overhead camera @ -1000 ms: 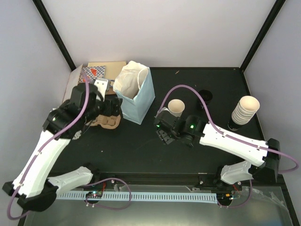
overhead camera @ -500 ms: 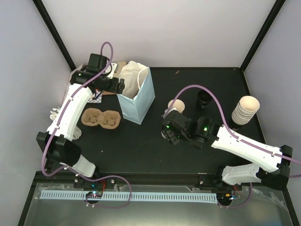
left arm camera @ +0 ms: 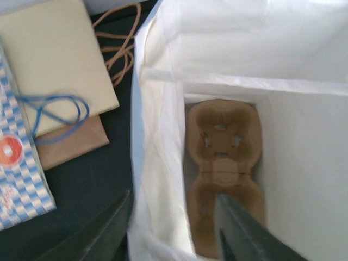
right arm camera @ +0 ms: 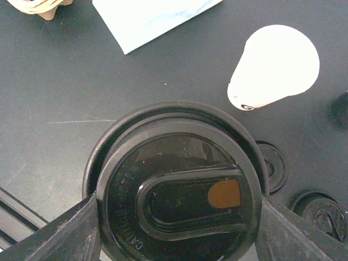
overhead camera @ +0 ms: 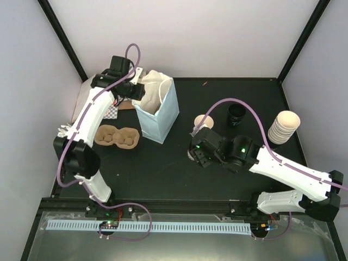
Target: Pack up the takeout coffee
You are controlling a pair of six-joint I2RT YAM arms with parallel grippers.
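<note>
While the left pincer (left arm camera: 174, 202) stood spread astride one wall of the light blue paper bag (overhead camera: 166, 109), only a cardboard cup carrier (left arm camera: 223, 157) lay inside it — no takeout coffee packed yet. The right pincer (right arm camera: 179, 200) pinched a black lid (right arm camera: 179, 179) high over the surface (overhead camera: 163, 168); whether a cup sat beneath could not be told. One white paper cup (overhead camera: 204, 122) stood unlidded just beside it, with a second carrier (overhead camera: 117, 136) and a cup stack (overhead camera: 285, 125) well apart.

My left fingers (left arm camera: 103, 234) blur off the bottom edge, one covering an end of the carrier (left arm camera: 220, 147). The lidded cup (right arm camera: 179, 187) shows only its lid; its walls are hidden.
</note>
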